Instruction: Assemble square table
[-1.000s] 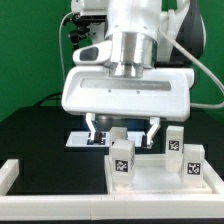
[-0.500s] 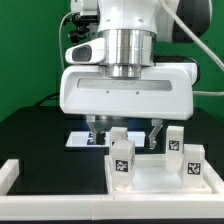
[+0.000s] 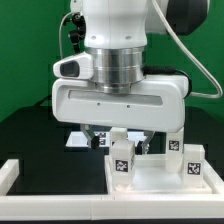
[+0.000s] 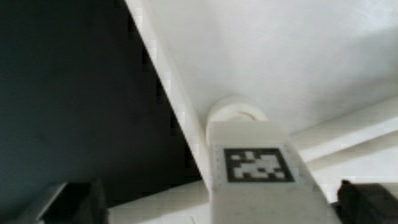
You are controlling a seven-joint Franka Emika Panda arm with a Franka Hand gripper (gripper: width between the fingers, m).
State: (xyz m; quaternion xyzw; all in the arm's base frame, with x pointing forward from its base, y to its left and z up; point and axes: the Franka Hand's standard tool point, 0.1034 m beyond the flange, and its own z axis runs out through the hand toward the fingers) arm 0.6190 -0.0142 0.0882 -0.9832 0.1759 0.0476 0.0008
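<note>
Exterior view: the gripper (image 3: 119, 140) hangs low over the square table top (image 3: 160, 172), which lies on the black table (image 3: 35, 135) with legs standing on it. Wrist view shows one tagged leg (image 4: 256, 165) between wide-open, empty jaws. Risk: descending off-centre, a finger clips and topples it.

A green wall (image 3: 30, 50) stands behind a black tabletop (image 3: 35, 130) edged by a low white rail (image 3: 40, 187).
</note>
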